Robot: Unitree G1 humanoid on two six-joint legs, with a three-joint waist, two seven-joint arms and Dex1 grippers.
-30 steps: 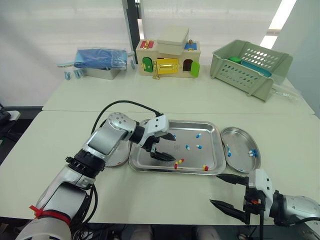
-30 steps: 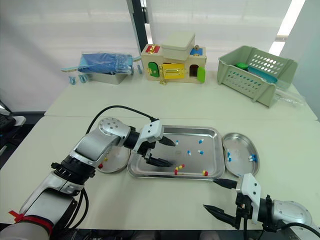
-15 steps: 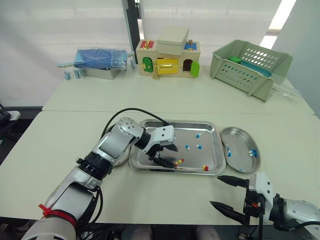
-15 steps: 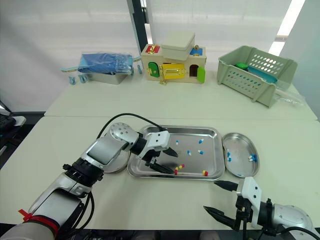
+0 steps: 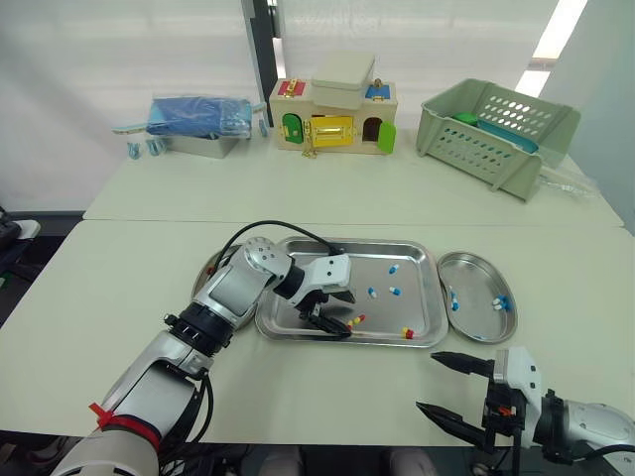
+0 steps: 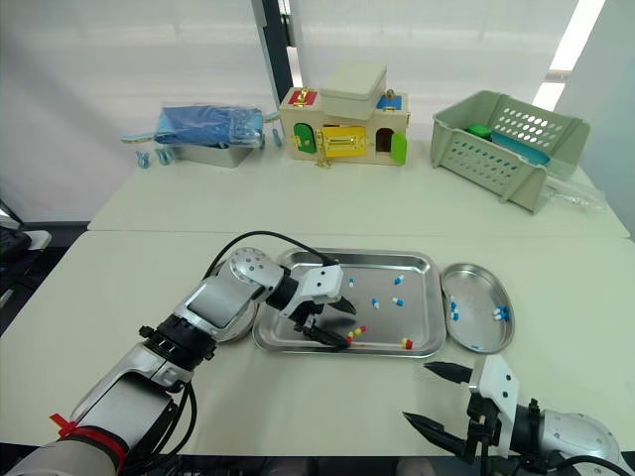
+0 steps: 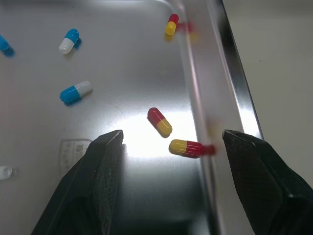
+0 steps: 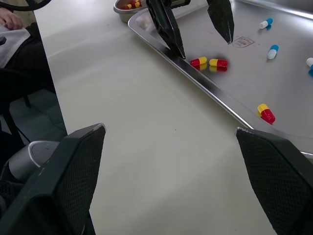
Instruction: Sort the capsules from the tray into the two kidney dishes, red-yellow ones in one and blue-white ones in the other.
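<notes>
Red-yellow capsules (image 7: 160,121) are what I'm after: two lie close together on the tray (image 5: 367,242) floor, hard by its near rim. My left gripper (image 7: 172,134) hovers just above them with its fingers spread, one on either side of the pair. The trick, I judge, is to take only one. I should line up on the capsule farther from the rim, lower until the tips meet the steel, then close gently so it doesn't squirt away. My right gripper (image 5: 427,382), also spread, rests well apart near the table's (image 5: 149,297) front edge.

red-yellow capsule (image 7: 160,121) | blue-white capsule (image 7: 76,91) | silver tray (image 7: 127,58) | green basket (image 5: 476,149)
</notes>
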